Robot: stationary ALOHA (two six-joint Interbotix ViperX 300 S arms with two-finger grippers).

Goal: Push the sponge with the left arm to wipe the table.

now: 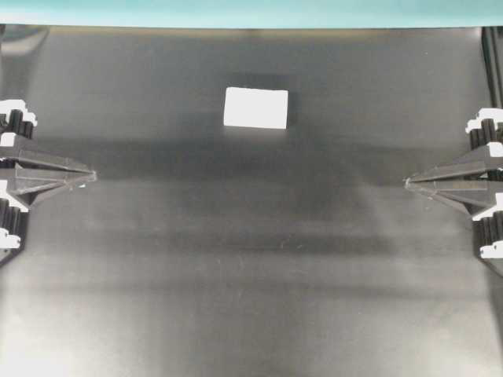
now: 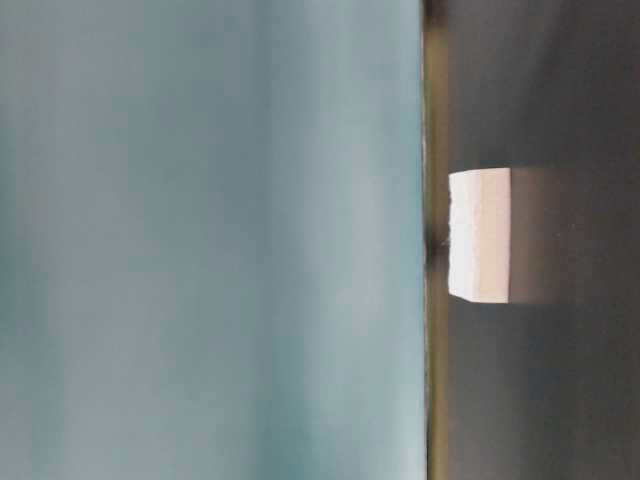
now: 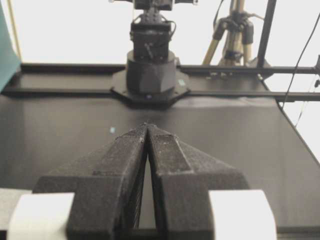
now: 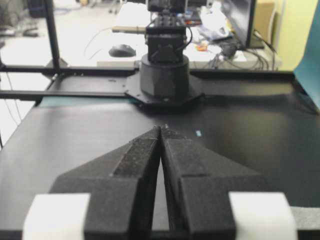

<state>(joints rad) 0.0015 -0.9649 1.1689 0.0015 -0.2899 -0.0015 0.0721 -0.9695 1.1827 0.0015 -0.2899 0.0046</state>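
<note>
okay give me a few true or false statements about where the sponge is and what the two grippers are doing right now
1. The sponge lies on the table, away from both grippers. True.
2. The left gripper grips the sponge. False: it is shut on nothing, far from it.
3. The right gripper has its fingers together. True.
4. The sponge sits nearer the table's near edge than the teal strip. False: it sits toward the teal strip.
5. The sponge is black. False: it is white.
</note>
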